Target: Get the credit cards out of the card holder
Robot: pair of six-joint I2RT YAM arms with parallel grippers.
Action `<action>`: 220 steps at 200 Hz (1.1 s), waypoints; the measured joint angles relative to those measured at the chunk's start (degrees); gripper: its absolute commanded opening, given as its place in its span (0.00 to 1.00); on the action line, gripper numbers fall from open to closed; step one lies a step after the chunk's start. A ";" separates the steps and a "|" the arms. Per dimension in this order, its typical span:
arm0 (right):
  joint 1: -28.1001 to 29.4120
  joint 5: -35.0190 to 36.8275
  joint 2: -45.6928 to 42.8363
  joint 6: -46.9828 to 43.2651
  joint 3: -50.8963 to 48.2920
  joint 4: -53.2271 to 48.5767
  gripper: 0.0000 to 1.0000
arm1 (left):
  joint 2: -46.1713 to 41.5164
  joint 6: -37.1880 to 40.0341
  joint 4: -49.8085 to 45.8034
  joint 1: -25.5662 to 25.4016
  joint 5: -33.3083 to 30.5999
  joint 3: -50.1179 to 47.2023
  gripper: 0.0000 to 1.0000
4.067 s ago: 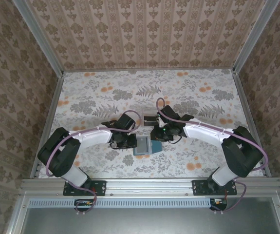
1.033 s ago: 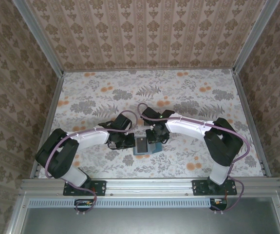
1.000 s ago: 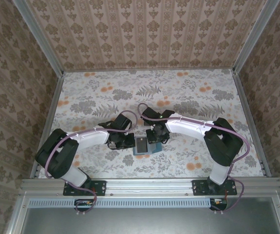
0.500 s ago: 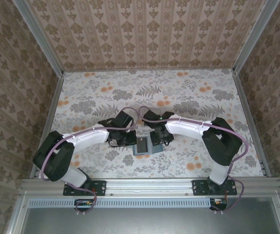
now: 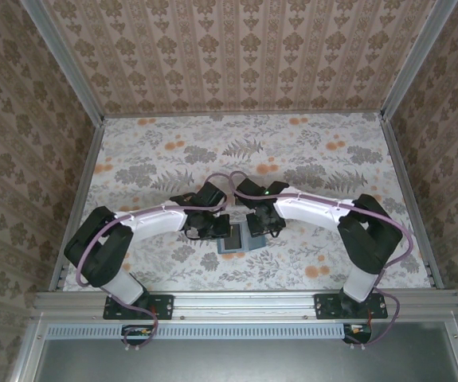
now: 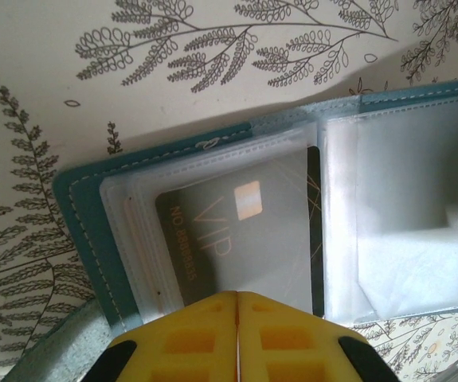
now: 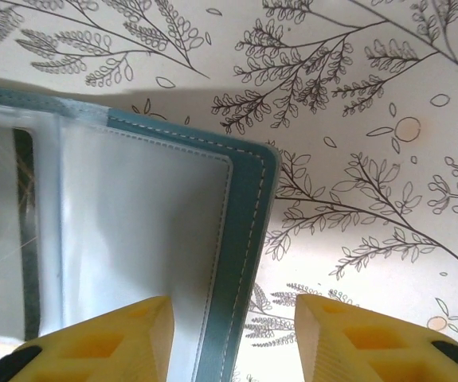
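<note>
The teal card holder (image 5: 235, 239) lies open on the table (image 5: 316, 159) between both arms. The left pincer (image 6: 237, 322) has its fingers closed together, tips at the near edge of a dark VIP credit card (image 6: 236, 231) seated in a clear sleeve (image 6: 133, 208). The right pincer (image 7: 229, 338) is about half open, straddling the holder's outer edge and gripping nothing.
</note>
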 measured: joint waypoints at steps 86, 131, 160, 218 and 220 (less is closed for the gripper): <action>-0.42 -10.38 -3.58 2.71 0.07 5.68 0.31 | 0.00 0.00 0.39 -0.02 -0.04 -0.02 0.09; -1.97 -21.11 -2.25 7.72 -5.70 16.98 0.28 | 0.00 0.00 0.39 -0.02 -0.07 -0.04 0.09; -2.95 -22.53 0.15 8.74 -8.17 19.78 0.26 | 0.00 0.00 0.39 -0.02 -0.09 -0.09 0.09; -3.56 -22.10 2.08 8.76 -9.09 19.74 0.26 | 0.00 0.00 0.33 -0.02 -0.31 -0.15 0.09; -3.56 -22.12 2.08 8.76 -9.09 19.74 0.26 | 0.00 0.00 0.33 -0.02 -0.31 -0.15 0.09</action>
